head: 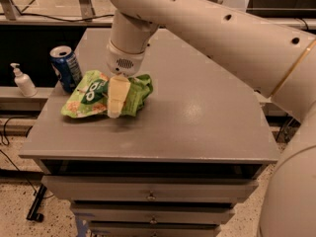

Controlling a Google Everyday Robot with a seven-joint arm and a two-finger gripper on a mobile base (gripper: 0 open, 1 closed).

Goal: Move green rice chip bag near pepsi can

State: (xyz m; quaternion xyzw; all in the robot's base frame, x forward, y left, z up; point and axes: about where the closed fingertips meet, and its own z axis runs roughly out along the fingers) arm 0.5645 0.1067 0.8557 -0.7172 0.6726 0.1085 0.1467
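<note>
The green rice chip bag (86, 97) lies crumpled on the left part of the grey table (197, 117), its left end close to the pepsi can (65, 68). The blue can stands upright near the table's left edge, just behind the bag. My gripper (117, 100) comes down from above onto the middle of the bag and is wide open. One cream finger (117, 95) shows in front, with green foil bunched to its right. The other finger is hidden behind the bag.
A white pump bottle (22, 81) stands on a lower shelf left of the table. My large cream arm (222, 33) spans the upper right of the view. Drawers (148, 194) sit under the table top.
</note>
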